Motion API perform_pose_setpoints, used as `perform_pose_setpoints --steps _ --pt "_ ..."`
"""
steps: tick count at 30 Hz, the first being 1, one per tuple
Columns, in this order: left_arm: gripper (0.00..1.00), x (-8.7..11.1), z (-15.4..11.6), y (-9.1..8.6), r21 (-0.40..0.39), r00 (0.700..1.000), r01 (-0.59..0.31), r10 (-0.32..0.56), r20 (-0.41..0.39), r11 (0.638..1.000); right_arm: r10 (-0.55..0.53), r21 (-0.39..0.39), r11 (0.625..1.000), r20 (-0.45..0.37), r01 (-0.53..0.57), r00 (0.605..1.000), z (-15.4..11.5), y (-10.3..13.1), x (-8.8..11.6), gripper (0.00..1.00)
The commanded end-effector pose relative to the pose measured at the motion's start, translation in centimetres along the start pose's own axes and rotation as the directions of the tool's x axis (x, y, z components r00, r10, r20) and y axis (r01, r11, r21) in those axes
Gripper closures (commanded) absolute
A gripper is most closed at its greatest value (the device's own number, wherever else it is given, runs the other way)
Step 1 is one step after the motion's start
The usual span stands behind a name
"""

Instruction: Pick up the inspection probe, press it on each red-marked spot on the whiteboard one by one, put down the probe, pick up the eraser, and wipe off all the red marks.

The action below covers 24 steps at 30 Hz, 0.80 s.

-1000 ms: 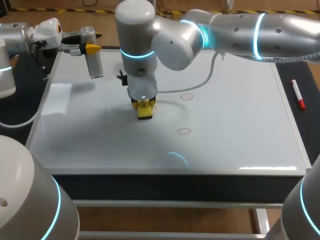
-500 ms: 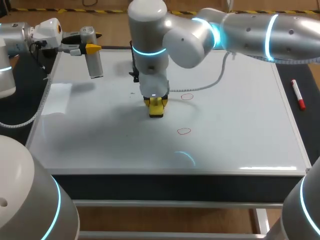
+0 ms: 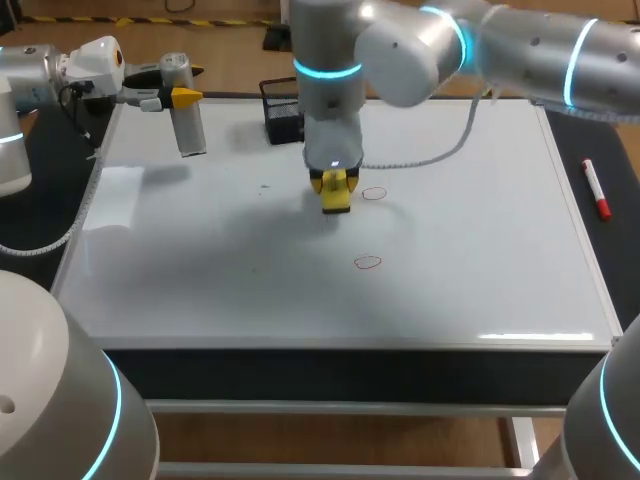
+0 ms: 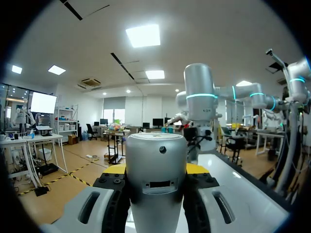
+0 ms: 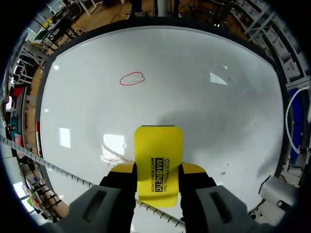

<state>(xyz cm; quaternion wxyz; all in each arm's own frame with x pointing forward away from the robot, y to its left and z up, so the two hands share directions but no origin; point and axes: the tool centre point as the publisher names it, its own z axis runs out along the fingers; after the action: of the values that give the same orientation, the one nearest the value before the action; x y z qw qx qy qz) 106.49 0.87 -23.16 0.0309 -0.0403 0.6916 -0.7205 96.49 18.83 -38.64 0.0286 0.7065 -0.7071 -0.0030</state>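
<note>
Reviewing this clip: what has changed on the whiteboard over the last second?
The right gripper, shut on the yellow eraser, moved to the right over the whiteboard and lifted off it, ending just beside the farther red mark. That mark, the nearer red mark, and the left gripper holding the probe stayed put.

The dark-topped table (image 3: 622, 250) stands on a pale metal frame (image 3: 330, 407).

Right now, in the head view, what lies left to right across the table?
Probe in the left gripper, black holder, yellow eraser in the right gripper, red circle, red marker.
</note>
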Motion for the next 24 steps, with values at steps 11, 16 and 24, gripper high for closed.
perform_pose_setpoints --steps 11,16,24 --pt "1.0 0.1 0.0 -0.2 -0.002 1.0 0.0 0.0 0.002 1.0 0.158 0.044 0.986 0.008 -0.158 0.987 -4.3 -5.1 11.7 1.0" --pt "1.0 0.1 0.0 -0.2 -0.002 1.0 0.0 0.0 0.002 1.0 0.272 0.031 0.962 0.019 -0.273 0.962 -4.5 -7.0 16.8 1.0" --pt "1.0 0.1 0.0 -0.2 -0.002 1.0 0.0 0.0 0.002 1.0 0.424 0.002 0.905 0.029 -0.425 0.905 -4.3 -8.8 23.6 1.0"
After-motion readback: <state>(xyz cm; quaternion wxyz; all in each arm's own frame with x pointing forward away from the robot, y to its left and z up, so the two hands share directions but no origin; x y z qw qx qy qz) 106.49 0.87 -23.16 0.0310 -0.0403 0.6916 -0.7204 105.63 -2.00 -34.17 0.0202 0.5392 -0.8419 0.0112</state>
